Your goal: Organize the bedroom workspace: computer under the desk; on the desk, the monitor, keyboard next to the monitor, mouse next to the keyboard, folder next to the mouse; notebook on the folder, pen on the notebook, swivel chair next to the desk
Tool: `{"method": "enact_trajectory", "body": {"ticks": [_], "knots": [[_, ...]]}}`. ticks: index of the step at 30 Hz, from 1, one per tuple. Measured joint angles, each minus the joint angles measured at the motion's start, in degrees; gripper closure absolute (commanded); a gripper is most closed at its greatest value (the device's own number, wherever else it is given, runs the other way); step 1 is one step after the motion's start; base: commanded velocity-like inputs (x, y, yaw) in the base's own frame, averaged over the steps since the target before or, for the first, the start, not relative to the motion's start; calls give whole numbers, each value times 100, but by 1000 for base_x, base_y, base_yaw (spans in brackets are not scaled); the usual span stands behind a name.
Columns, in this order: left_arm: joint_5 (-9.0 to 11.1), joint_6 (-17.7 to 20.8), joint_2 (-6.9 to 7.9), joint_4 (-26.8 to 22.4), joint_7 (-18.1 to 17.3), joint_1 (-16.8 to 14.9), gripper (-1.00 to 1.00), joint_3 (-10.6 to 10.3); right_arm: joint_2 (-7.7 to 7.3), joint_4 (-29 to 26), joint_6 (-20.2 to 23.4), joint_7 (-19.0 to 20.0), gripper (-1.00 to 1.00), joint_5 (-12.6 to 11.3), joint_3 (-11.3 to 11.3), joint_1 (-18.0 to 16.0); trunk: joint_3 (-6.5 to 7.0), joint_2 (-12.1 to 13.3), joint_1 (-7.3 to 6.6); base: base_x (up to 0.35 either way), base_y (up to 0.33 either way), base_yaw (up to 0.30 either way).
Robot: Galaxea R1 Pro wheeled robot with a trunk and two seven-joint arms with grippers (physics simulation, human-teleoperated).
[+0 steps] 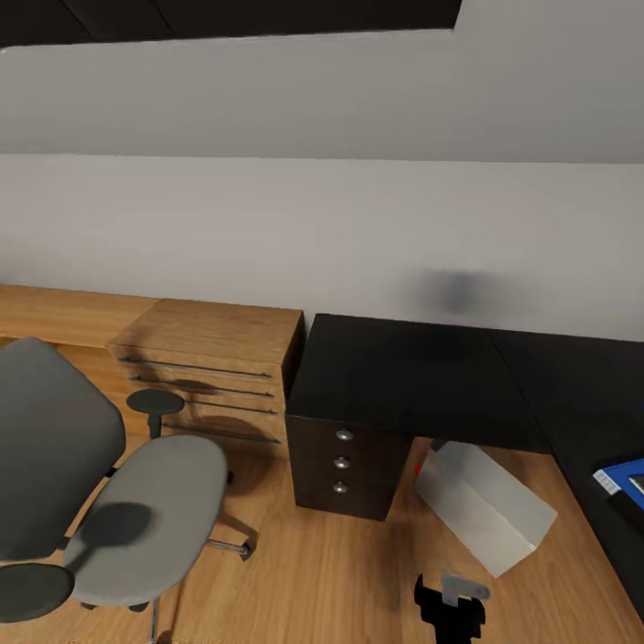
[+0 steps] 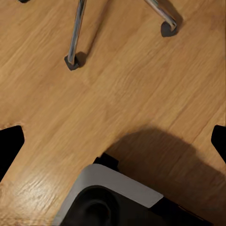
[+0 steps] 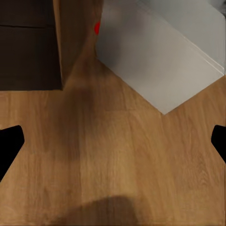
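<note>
The swivel chair (image 1: pixel 143 519) stands at the left on the wood floor, apart from the desk (image 1: pixel 411 376); its seat is bare, and its chrome legs and casters (image 2: pixel 73 59) appear in the left wrist view. The light grey computer (image 1: pixel 483 505) sits askew on the floor under the desk, beside the dark drawer unit (image 1: pixel 344 461). On the desk's right wing lies the blue folder (image 1: pixel 622 472), cut off by the frame edge. My right gripper (image 3: pixel 113 143) hangs open over the floor near the computer (image 3: pixel 160 52). My left gripper (image 2: pixel 113 141) is open above the floor. Monitor, keyboard, mouse, notebook and pen are out of view.
A light-wood dresser (image 1: pixel 215 367) stands against the wall between the chair and the desk. My right arm's dark end (image 1: pixel 452 608) shows low in the head view. The robot's grey base (image 2: pixel 113 197) is below the left gripper. Open floor lies between chair and drawer unit.
</note>
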Motion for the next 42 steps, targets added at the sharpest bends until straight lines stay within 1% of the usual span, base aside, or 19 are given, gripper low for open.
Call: {"method": "enact_trajectory", "body": {"ticks": [3,6,7,9,12,14,17,19,24,35,39,40,42], "knots": [[-8,-11,-4,258,-17,0,-100,6,-86,14,-119,40,-100,-17,-2,266,22,0,0,0,0,117],[-9,-13,-3,339,-22,-1,-100,11,-151,18,-149,70,-100,-18,10,385,47,0,0,0,0,53],[-7,-10,-3,375,-24,-1,-100,13,-198,20,-162,124,-100,-24,4,448,56,0,0,0,0,28],[-7,-7,-3,424,-26,-1,-100,16,-249,21,-168,222,-100,-25,12,504,74,0,0,0,0,18],[-10,-25,7,652,-31,-1,-100,23,-393,20,-178,600,-100,-39,6,575,102,0,0,0,0,8],[-8,-39,18,785,-33,-1,-100,27,-457,18,-180,798,-100,-60,7,592,120,0,0,0,0,3],[-5,-60,25,862,-35,-2,-100,33,-489,19,-181,917,-100,-84,8,603,148,0,0,0,0,2],[6,-145,38,915,-36,-2,-100,39,-505,22,-187,1000,-100,-102,7,614,167,0,0,0,0,0],[6,-226,41,936,-36,-2,-100,39,-505,23,-190,1034,-100,-110,13,618,214,0,2,-108,0,0],[5,-248,41,941,-29,-1,-100,47,-470,15,-248,1047,-100,-100,23,619,316,1,4,-315,0,32],[9,-256,41,941,-28,-1,-100,48,-395,18,-343,1052,-100,-86,27,619,350,1,3,-264,0,156],[10,-305,41,940,-28,-1,-100,46,-329,19,-361,1051,-100,-79,34,619,357,0,1,-111,0,182],[11,-413,39,940,-28,-1,-100,42,-265,19,-372,1051,-100,-80,26,619,372,0,1,-58,0,189]]}}
